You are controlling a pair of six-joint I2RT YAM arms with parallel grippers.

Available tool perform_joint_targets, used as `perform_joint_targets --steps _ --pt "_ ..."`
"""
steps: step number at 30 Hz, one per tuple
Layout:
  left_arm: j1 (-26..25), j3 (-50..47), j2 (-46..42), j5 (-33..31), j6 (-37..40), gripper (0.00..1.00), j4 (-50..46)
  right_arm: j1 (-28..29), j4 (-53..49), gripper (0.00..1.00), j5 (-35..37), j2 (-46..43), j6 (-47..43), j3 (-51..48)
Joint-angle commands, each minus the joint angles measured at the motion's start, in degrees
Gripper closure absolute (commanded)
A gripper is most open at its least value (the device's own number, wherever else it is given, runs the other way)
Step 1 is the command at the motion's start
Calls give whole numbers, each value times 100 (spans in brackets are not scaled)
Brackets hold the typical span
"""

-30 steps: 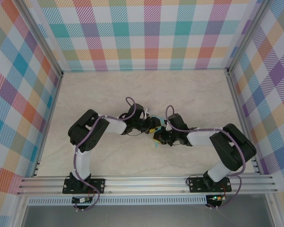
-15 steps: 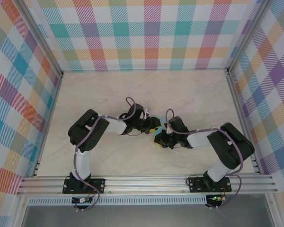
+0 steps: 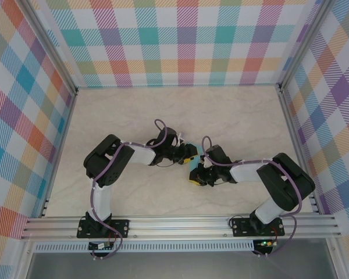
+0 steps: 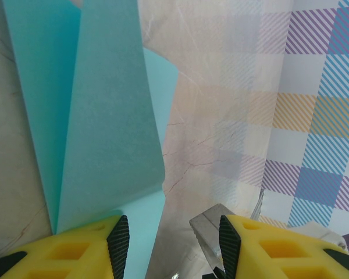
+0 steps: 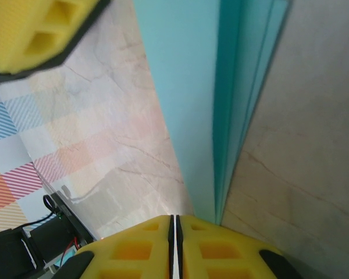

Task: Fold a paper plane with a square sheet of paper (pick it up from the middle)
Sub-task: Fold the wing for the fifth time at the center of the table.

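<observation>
One folded light-turquoise paper sheet (image 5: 186, 87); its long axis runs away from the closed right fingers (image 5: 134, 250); left fingers (image 4: 75, 250) parted.

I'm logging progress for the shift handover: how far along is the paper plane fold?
Done: the turquoise paper is already folded into long overlapping layers. In hand: the shut right gripper meets its end; the left gripper stands open at its edge. Left: probably wing folds, since it isn't yet a winged dart.
</observation>
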Motion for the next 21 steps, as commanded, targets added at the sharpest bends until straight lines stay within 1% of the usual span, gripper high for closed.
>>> perform_joint_targets --steps 1,5,8,10,15,19,21 --pt "14 -35 324 -243 71 52 -697 102 -591 87 -174 -188 -155 -132" --pt "20 -25 316 -211 93 52 -728 85 -451 88 140 -558 -2 59" --pt "16 -23 307 -211 107 52 -733 32 21 88 433 -805 322 70" --pt "15 -16 310 -203 104 52 -734 15 138 87 592 -846 447 151" --pt "14 26 337 -171 101 52 -724 -54 88 87 963 -434 520 429" --pt "16 39 343 -152 98 52 -726 -158 554 87 909 -13 640 386" --pt "14 27 338 -149 106 52 -724 -171 421 88 998 112 584 422"
